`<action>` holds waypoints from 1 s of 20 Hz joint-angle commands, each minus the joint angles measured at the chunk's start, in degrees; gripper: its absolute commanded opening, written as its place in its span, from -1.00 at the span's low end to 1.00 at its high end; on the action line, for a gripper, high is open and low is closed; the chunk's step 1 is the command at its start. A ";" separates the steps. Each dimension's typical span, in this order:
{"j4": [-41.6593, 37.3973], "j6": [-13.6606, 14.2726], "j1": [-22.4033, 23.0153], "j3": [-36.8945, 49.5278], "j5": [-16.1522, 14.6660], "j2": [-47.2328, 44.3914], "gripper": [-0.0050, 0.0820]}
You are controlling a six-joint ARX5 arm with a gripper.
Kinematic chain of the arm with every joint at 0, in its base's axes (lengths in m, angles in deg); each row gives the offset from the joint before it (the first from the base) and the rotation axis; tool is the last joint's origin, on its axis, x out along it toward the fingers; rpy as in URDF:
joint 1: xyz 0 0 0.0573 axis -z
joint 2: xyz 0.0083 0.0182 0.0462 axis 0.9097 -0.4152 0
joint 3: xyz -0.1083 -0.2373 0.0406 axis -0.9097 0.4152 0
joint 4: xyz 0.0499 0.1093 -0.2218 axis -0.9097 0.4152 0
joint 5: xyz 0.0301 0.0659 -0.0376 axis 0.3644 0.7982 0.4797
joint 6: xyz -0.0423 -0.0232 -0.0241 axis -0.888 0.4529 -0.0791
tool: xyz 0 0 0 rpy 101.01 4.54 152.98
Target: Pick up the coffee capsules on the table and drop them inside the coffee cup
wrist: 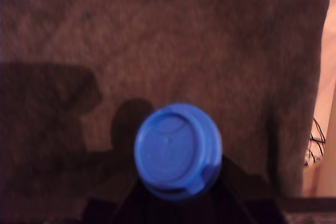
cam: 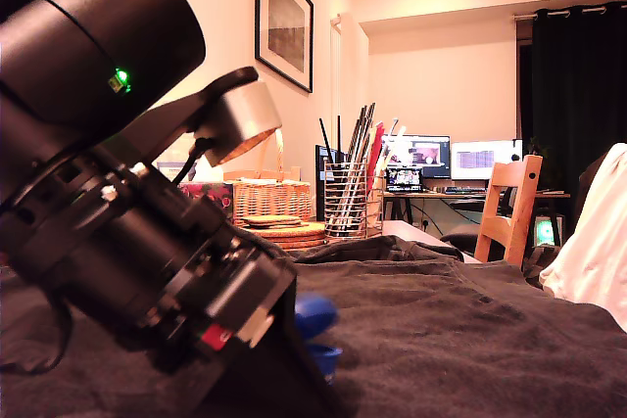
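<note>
Sitting between jaws: blue capsule

A home: framed picture, wicker basket, curtains.

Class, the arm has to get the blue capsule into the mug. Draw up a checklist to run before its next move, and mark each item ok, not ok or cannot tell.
1. Blue capsule at the gripper: ok.
2. Grip firm: cannot tell; fingers barely show.
3. Capsule clear of the cloth-covered table: cannot tell.
4. Mug located: not ok; only a red patterned patch shows behind the arm.
5. Grey capsule located: not ok, in neither view.
6. Wire utensil holder clear of the arm: ok, far behind.
</note>
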 commanded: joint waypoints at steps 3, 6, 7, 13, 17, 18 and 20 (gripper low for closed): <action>-0.68 0.31 0.24 -1.27 -0.04 -0.50 -0.32; -1.97 0.31 0.09 -1.38 -0.02 -0.48 -0.32; -2.60 0.28 -0.11 -1.38 0.07 -0.44 -0.32; -4.52 0.02 -3.04 -1.40 2.27 5.64 -0.32; -4.44 0.04 -6.84 -1.40 3.19 13.22 -0.32; -4.33 0.04 -7.98 -1.40 3.23 15.02 -0.32; -3.78 0.04 -10.27 -1.40 3.72 18.03 -0.32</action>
